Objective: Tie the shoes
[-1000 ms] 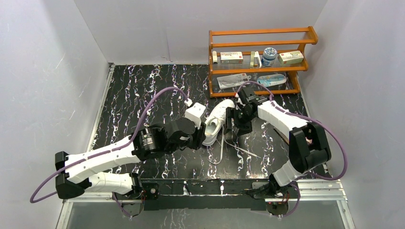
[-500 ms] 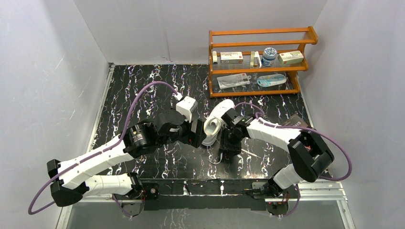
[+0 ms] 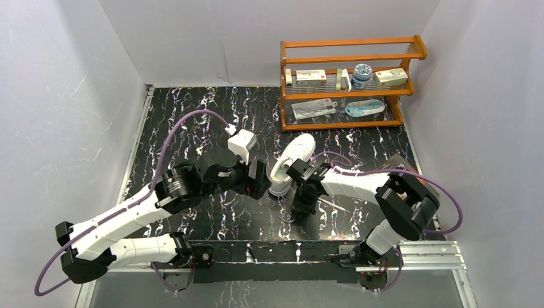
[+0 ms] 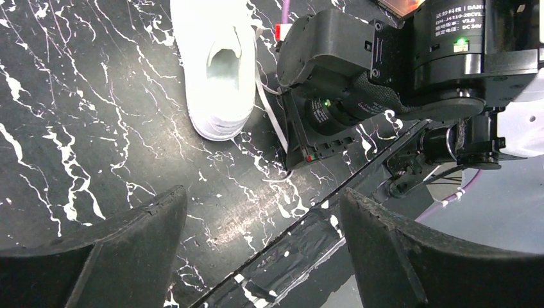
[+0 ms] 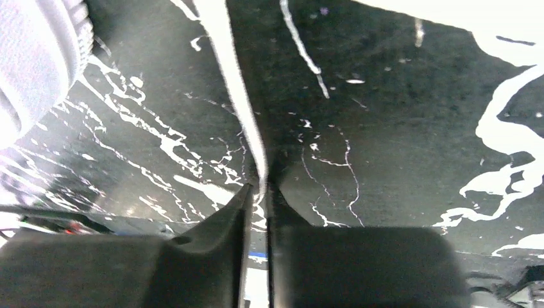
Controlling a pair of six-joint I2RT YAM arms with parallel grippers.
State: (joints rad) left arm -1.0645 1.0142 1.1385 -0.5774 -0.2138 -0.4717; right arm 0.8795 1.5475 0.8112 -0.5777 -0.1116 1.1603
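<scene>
The white shoe [image 3: 292,163] lies on the black marbled table, toe toward the shelf, its heel opening toward me [image 4: 218,70]. My left gripper [image 3: 260,183] hovers just left of the heel. In the left wrist view, this gripper [image 4: 263,237] is open wide with only table between its fingers [image 4: 128,250]. My right gripper [image 3: 298,204] points down at the table just in front of the heel. A thin white lace [image 5: 234,83] runs from the shoe [image 5: 32,58] down into the narrow slit between the right gripper's [image 5: 260,186] fingers, which are shut on it.
A wooden shelf [image 3: 349,83] with small boxes and a jar stands at the back right. A dark book [image 3: 398,163] lies at the right, partly under the right arm. Another lace end [image 3: 333,204] trails right across the table. The metal front rail [image 3: 289,250] is close by.
My left gripper opened wide and drew back left from the shoe's heel. My right gripper came down from beside the shoe to the table in front of it and closed on a lace.
</scene>
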